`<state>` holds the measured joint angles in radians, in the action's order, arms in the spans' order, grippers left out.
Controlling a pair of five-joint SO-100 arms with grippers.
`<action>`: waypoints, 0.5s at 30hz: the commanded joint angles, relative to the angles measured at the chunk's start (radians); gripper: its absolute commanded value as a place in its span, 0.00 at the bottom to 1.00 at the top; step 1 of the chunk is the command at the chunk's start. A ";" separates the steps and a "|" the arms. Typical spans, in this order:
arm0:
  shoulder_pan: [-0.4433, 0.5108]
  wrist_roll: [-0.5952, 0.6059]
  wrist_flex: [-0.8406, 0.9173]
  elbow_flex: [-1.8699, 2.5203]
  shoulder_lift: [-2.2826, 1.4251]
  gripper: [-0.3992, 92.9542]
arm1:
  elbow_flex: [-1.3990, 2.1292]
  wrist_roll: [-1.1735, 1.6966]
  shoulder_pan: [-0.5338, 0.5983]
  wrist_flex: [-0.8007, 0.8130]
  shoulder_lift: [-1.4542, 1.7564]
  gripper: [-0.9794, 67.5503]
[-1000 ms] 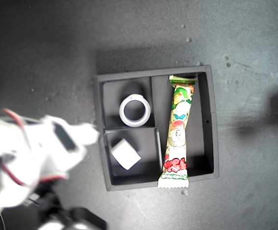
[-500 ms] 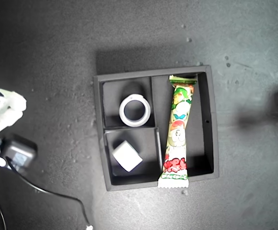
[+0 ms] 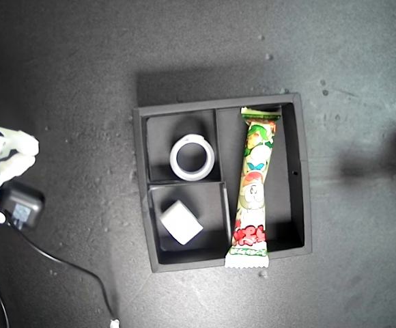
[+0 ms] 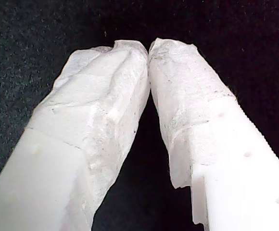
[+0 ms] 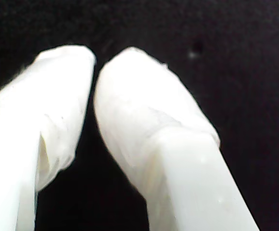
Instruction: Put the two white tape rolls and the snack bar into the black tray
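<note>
Our first pincer (image 4: 149, 48) and second pincer (image 5: 95, 62) are both closed on nothing. The black tray (image 3: 303, 171) holds the larger tape roll (image 3: 192, 158), the smaller tape roll (image 3: 180, 221) and the snack bar (image 3: 254, 184), each in its own compartment.

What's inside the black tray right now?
The black tray holds a flat tape roll in one small compartment, a second roll tipped on edge in the other, and the snack bar in the long one. Floor beneath them is hidden.
</note>
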<state>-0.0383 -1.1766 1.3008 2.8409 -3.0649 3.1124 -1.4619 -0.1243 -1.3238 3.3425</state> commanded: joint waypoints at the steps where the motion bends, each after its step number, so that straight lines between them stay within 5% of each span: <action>1: 0.014 -0.021 -0.011 0.041 -0.063 0.01 | 0.011 -0.043 -0.017 -0.017 0.000 0.01; 15: 0.041 -0.072 0.052 0.232 -0.322 0.00 | 0.011 0.021 -0.043 -0.017 0.005 0.04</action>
<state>-0.0015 -1.2349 1.3422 3.0465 -3.3379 3.1124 -1.5064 -0.1703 -1.3392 3.3425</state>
